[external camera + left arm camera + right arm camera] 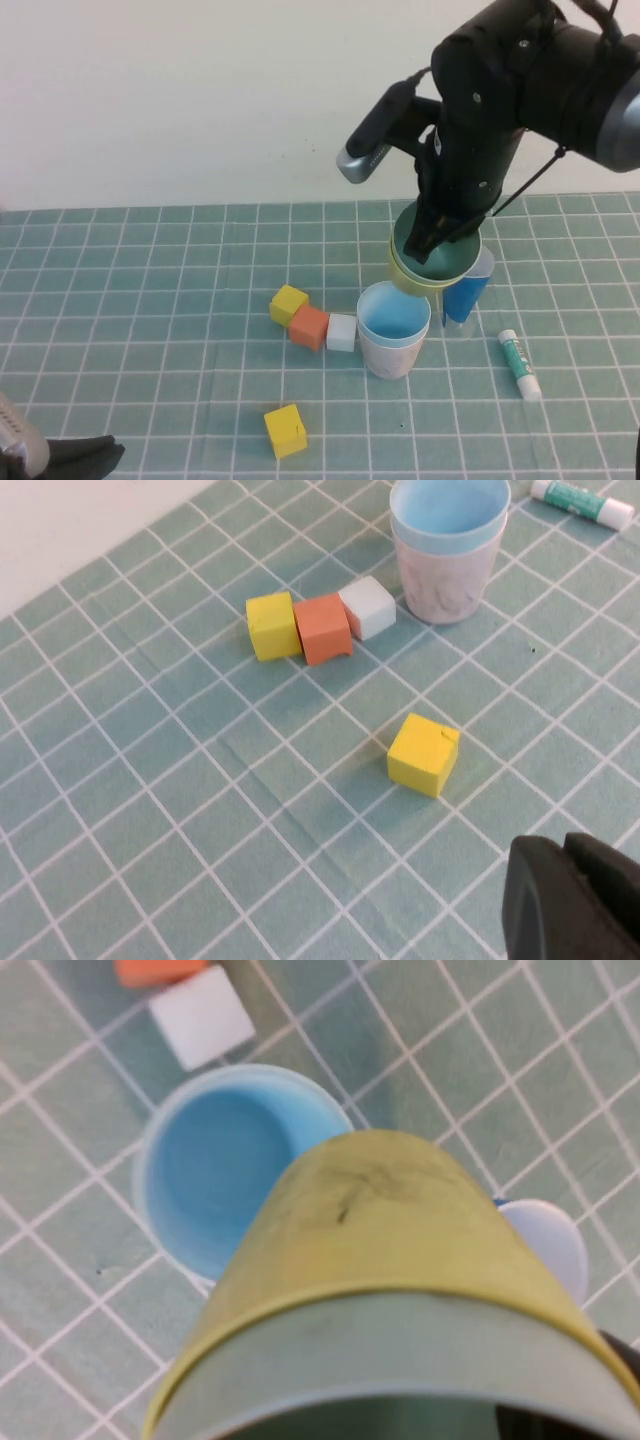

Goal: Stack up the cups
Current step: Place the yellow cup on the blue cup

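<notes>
No brand or writing can be read anywhere; the glue stick (520, 364) carries a green label too small to make out. The right gripper (437, 238) is held above the tabletop (150, 300), its jaws closed on the rim of the green cup (440, 252) nested in the yellow cup (370, 1220). Just below the jaws stands the blue cup (393, 312) inside the pink cup (445, 580). The dark-blue cup (466, 295) is largely hidden behind them. The left gripper (575, 900) is cut off at the frame edge; its jaws are closed on nothing.
</notes>
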